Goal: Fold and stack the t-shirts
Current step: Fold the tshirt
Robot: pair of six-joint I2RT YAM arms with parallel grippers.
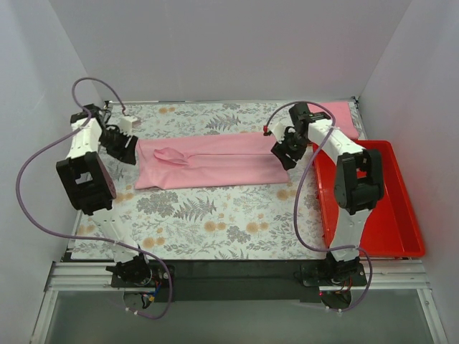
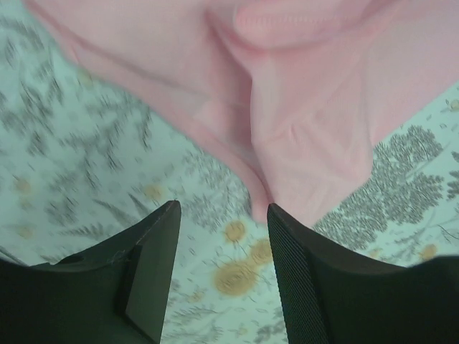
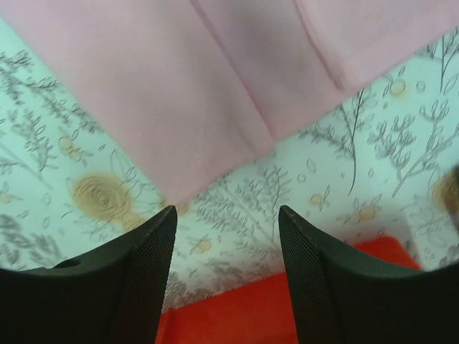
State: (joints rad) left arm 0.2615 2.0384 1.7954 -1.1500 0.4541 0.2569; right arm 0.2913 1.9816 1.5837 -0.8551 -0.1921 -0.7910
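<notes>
1 pink cotton t-shirt (image 1: 211,161) lies as a long band across the upper middle of the top view, on the floral tablecloth (image 1: 215,222). Its sides are turned in and the collar is at the left end.

Step in hand, my reading: lengthwise fold done, crosswise fold not yet begun.

Left gripper (image 1: 128,147) is at the collar end, right gripper (image 1: 285,154) at the hem end. Both are released, jaws apart, holding nothing.

The next move likely calls for briefly pinching both ends, each gripper at its own.

Cloth looks smooth, with slight creases near the collar.
</notes>
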